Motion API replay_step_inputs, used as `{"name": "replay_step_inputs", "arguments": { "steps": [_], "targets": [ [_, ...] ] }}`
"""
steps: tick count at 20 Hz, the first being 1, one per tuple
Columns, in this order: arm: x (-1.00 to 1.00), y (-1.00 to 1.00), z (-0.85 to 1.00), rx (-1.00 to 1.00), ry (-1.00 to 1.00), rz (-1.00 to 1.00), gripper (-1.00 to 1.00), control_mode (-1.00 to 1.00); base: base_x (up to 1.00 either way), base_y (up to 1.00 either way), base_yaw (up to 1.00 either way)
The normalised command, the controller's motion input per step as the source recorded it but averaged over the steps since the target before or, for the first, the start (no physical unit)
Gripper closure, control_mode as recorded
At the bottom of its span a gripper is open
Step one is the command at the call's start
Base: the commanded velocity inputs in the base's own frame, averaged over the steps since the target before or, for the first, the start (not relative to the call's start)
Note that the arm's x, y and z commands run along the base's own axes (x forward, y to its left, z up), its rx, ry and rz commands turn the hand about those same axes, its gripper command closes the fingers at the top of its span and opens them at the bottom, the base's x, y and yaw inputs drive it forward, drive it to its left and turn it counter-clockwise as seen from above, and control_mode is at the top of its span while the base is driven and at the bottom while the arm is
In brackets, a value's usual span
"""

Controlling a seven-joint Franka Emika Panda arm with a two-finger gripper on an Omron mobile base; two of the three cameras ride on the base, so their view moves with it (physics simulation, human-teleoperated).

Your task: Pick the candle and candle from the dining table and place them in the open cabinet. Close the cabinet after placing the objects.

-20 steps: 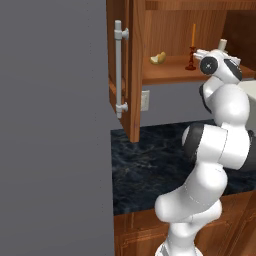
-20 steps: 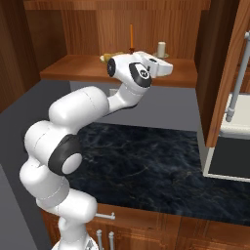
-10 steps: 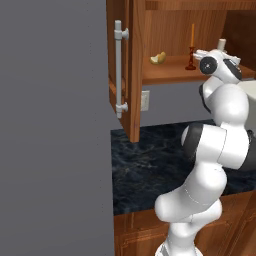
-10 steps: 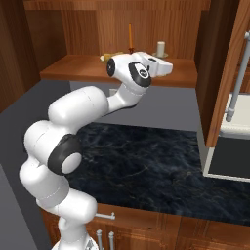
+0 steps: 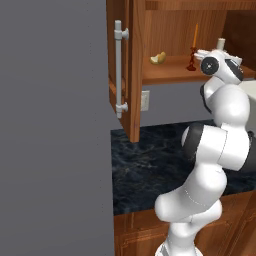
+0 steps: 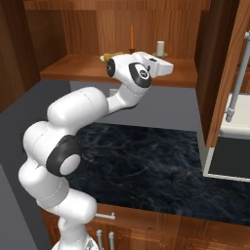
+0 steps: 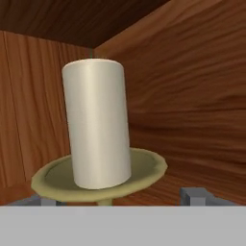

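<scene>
The short cream-white candle [image 7: 98,125] stands upright on a small olive dish [image 7: 149,168] in the back right corner of the open cabinet's shelf [image 5: 170,71]. My gripper [image 7: 120,199] is open just in front of it, fingertips [image 7: 197,194] spread narrower than the dish and not touching it. From the right base view the candle [image 6: 160,48] shows just behind my hand [image 6: 163,65]. The thin orange taper [image 5: 195,37] in its dark red holder stands upright mid-shelf, left of the cream candle [image 5: 220,44]. The dining table is out of view.
A yellow fruit [image 5: 158,58] lies on the shelf left of the taper. The left cabinet door [image 5: 131,75] with its steel bar handle [image 5: 118,70] swings out toward me; the right door [image 6: 229,73] is open too. A black stone counter [image 6: 146,161] runs below. A grey wall [image 5: 50,125] stands at left.
</scene>
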Motion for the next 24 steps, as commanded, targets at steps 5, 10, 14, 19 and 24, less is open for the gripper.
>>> {"name": "replay_step_inputs", "arguments": {
  "steps": [5,10,14,19,24],
  "targets": [
    [-0.18,0.04,0.0,0.0,0.0,0.02,-1.0,-1.0,0.0,0.0,0.0],
    [-0.36,0.1,0.0,0.0,0.0,0.03,-1.0,-1.0,0.0,0.0,0.0],
    [-0.37,0.15,0.0,0.0,-0.02,0.04,-1.0,-1.0,0.0,0.0,0.0],
    [-0.45,0.21,0.05,0.0,-0.03,0.01,-1.0,-1.0,0.0,0.0,0.0],
    [-0.56,0.15,0.11,0.0,0.0,0.0,-1.0,-1.0,0.0,0.0,0.0]
  ]
}}
